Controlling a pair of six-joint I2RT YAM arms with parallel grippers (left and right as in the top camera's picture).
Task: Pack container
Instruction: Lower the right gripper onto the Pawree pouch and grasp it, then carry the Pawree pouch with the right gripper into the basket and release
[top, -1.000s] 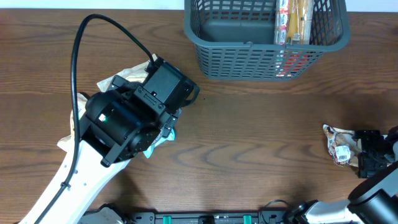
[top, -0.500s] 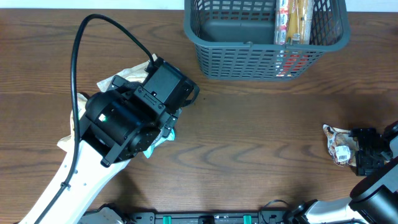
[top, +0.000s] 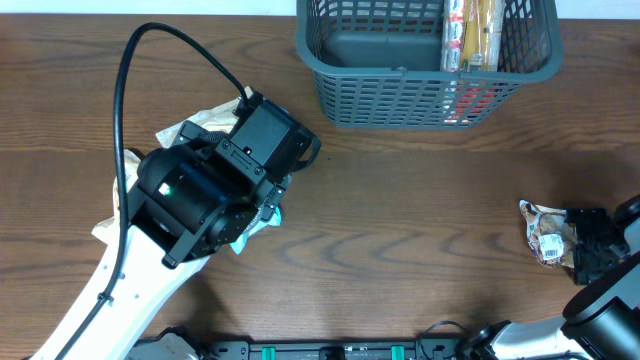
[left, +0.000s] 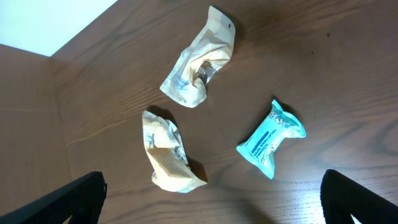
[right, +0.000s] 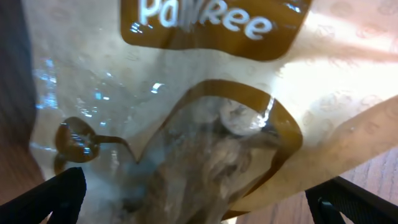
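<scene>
Lying below the left tool (left: 217, 202): cream packets (left: 199, 62); teal packet (left: 271, 138).

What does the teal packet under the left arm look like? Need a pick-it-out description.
Start at the left arm over the table's left half; three packets lie under its wrist camera. The teal packet lies apart at that view's right, pillow-shaped with white print. Its neighbours, the upper cream packet and lower cream packet, are pale and crumpled.
</scene>
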